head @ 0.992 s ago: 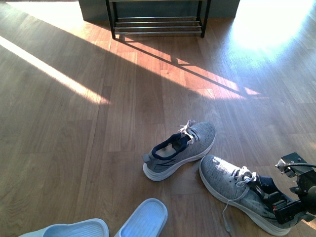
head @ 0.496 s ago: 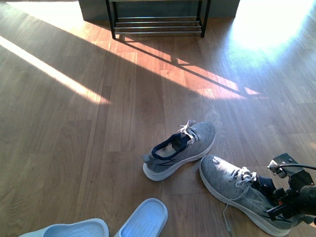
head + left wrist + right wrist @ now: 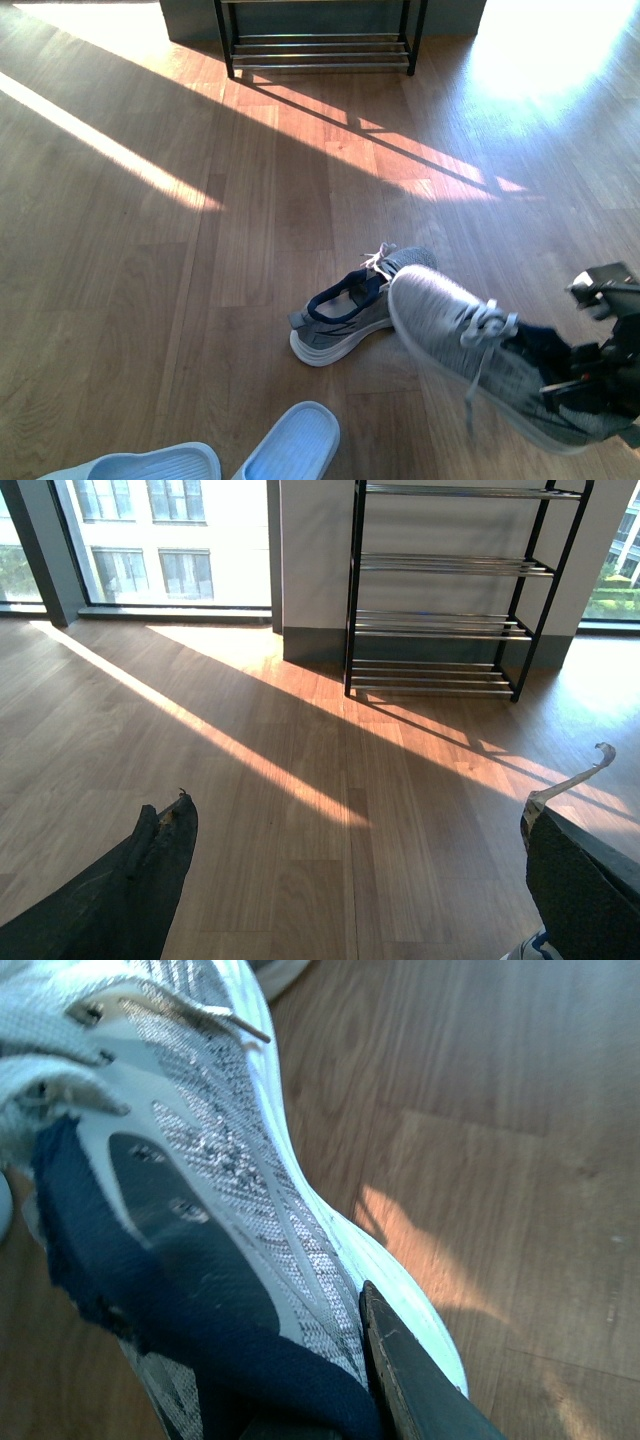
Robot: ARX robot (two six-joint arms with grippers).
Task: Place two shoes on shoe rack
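One grey sneaker (image 3: 450, 320) in right claw (image 3: 572, 385) — shoe rack (image 3: 320, 62) well apart.

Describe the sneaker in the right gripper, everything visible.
The sneaker is grey knit with a white sole, whitish laces and navy lining at the collar. The right gripper holds it at the heel end, jaws clamped over the collar. It looks clear of the floor, its toe pointing away and leftward, covering part of the other sneaker in the front view. Whether they touch can't be told. One lace end dangles below it.
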